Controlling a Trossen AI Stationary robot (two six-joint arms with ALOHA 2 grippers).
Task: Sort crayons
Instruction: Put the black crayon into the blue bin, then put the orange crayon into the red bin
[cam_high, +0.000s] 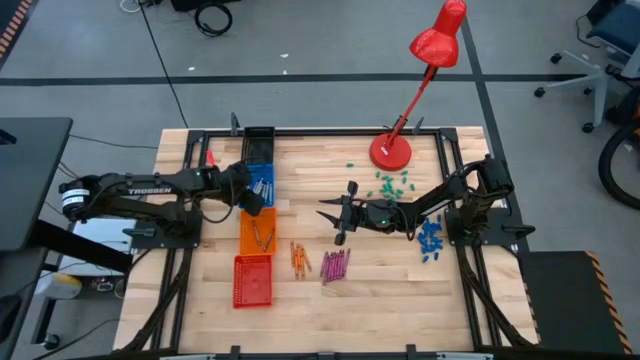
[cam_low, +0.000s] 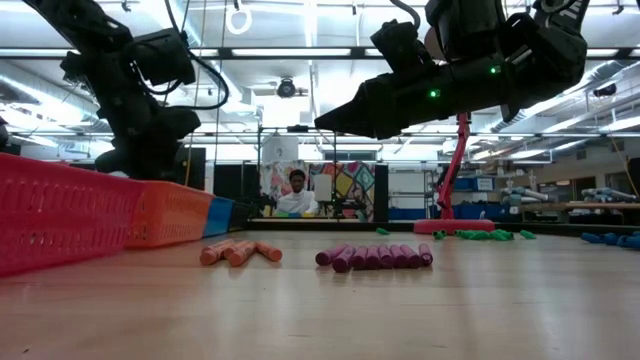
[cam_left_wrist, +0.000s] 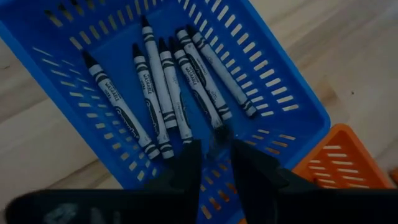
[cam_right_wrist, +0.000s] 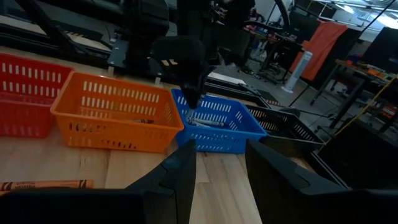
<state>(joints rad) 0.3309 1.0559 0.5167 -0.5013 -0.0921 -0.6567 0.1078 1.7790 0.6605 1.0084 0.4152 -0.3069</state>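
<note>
Sorting status: partway.
Done: grey crayons lie in blue basket.
Left: orange crayons, pink crayons on table.
Left gripper: fingers slightly parted, empty, over blue basket.
Right gripper: fingers apart, empty, above the pink crayons.

Slotted plastic basket, paper-wrapped crayons

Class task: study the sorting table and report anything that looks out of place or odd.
The orange plastic basket holds thin sticks, yet several orange crayons lie loose on the wooden table. Nothing looks spilled or damaged.
</note>
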